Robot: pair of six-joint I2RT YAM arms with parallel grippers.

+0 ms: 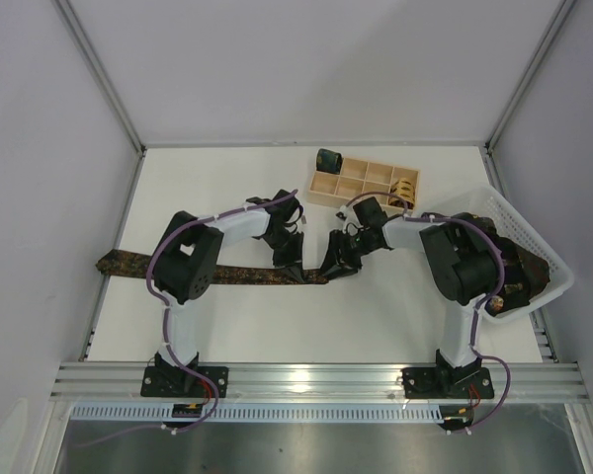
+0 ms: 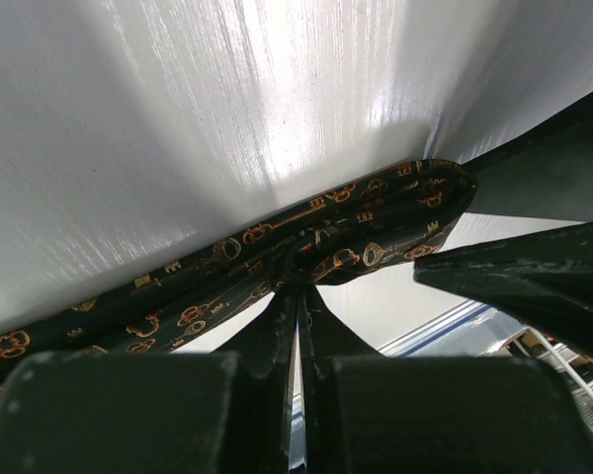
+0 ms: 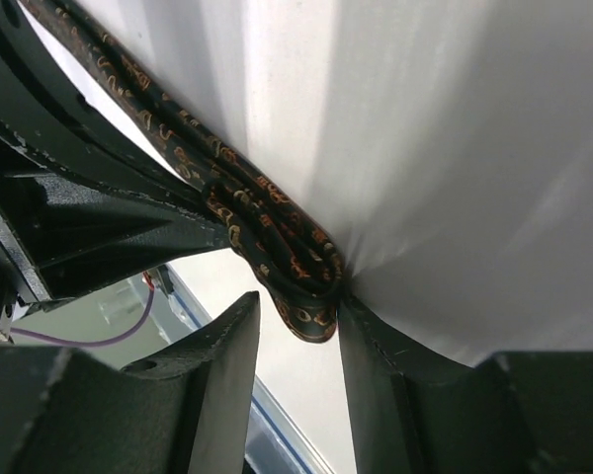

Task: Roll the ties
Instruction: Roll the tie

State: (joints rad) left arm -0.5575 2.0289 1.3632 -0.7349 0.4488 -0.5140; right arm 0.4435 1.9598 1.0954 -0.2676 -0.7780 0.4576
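1. On the white tabletop (image 1: 227, 197), seen from above, a long dark patterned tie (image 1: 178, 269) lies flat, running from the left edge toward the middle. The left claw (image 1: 289, 265) and right claw (image 1: 334, 265) both point down at its right end, near each other. Beyond them sits a wooden tray (image 1: 348, 186) with a tan-gold coil (image 1: 405, 188) in its right-end compartment. A dark green coil (image 1: 328, 158) stands at the tray's far left corner; whether it is inside a compartment cannot be told. A white basket (image 1: 549, 286) at the right edge holds dark fabric, partly hidden by the right arm.
2. In the left wrist view, the left claw (image 2: 296, 296) is clenched, its tips pressed together on the tie (image 2: 356, 247). The tie is doubled over here and shows a gold key pattern. A finger (image 2: 534, 281) of the right claw reaches in just beside the fold.
3. In the right wrist view, the right claw (image 3: 298, 321) stands released, its fingers (image 3: 227, 365) apart. The folded end of the tie (image 3: 296, 286) sits between them, against one finger, and the rest runs away across the tabletop (image 3: 455, 148).
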